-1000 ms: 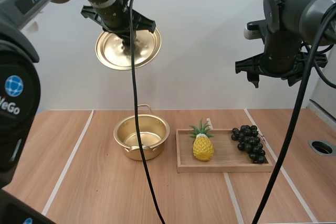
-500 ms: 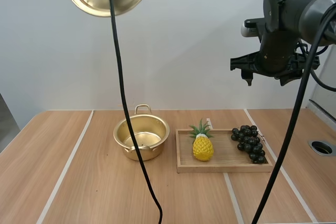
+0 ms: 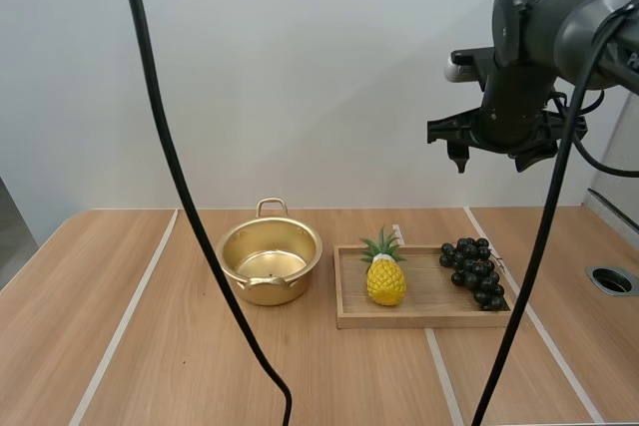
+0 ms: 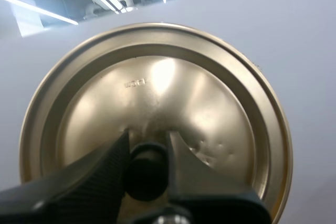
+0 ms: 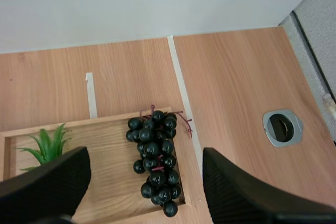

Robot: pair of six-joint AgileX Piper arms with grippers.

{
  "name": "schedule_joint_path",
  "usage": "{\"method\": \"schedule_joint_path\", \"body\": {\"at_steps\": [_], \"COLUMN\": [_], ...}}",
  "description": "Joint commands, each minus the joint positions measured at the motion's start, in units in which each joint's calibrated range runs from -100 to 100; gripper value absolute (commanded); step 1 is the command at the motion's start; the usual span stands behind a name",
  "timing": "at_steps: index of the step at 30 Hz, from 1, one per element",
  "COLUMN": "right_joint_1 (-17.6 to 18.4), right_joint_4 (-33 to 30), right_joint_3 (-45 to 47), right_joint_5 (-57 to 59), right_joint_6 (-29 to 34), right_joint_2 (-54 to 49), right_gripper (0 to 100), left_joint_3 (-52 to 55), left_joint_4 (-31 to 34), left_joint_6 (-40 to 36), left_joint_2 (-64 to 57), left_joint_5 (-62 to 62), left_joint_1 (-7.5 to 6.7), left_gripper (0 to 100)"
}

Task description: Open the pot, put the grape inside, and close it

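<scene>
Black-purple grapes (image 5: 157,150) in a plastic bunch lie at the right end of the shallow wooden tray (image 3: 429,318), beside the yellow toy pineapple (image 3: 385,281). The round gold metal pot (image 3: 280,291) stands open on the table (image 3: 130,346), just left of the tray.

Step in hand, by my reading: fetch the grapes. Bring your right gripper (image 5: 144,156) straight down over the thick middle of the bunch, clear of the tray wall, and close on the cluster rather than the stem.

Pose: the right gripper hangs high above the tray, pointing down, fingers wide apart, empty. Your left gripper (image 4: 147,145) pinches the black knob (image 4: 147,174) of the gold lid (image 4: 157,87).
</scene>
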Motion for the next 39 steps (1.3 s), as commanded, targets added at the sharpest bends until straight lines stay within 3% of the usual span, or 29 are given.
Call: {"method": "schedule_joint_path", "body": {"at_steps": [1,13,18,26,33,39], "right_joint_1": [-0.20,-0.20,-0.49,-4.05,-4.13,-4.13], "right_joint_4": [0.27,0.27,-1.04,1.50,7.15,6.17], "right_joint_3": [-0.03,-0.03,-0.03,-0.03,-0.03,0.15], "right_joint_5": [1.34,5.07,5.07,3.73,2.96,0.83], "right_joint_6": [-0.34,-0.34,-0.34,-0.34,-2.93,-2.93], "right_joint_2": [1.80,10.31,12.98,18.72,20.72,23.01], "right_gripper": [100,100,100,100,100,100], "left_joint_3": [-4.41,-20.90,-21.60,-21.60,-21.60,-21.60], "left_joint_4": [0.84,0.84,0.84,0.84,0.84,0.84], "left_joint_6": [-0.66,-0.66,-0.66,0.24,0.47,0.47], "left_joint_2": [-0.99,-1.26,-1.26,-1.26,-1.14,-1.14], "left_joint_5": [-2.64,-2.28,-0.90,-0.36,-0.20,-0.39], "left_joint_1": [-0.08,-0.08,-0.08,-0.08,-0.08,-0.08], "left_gripper": [3,0,0,0,0,0]}}
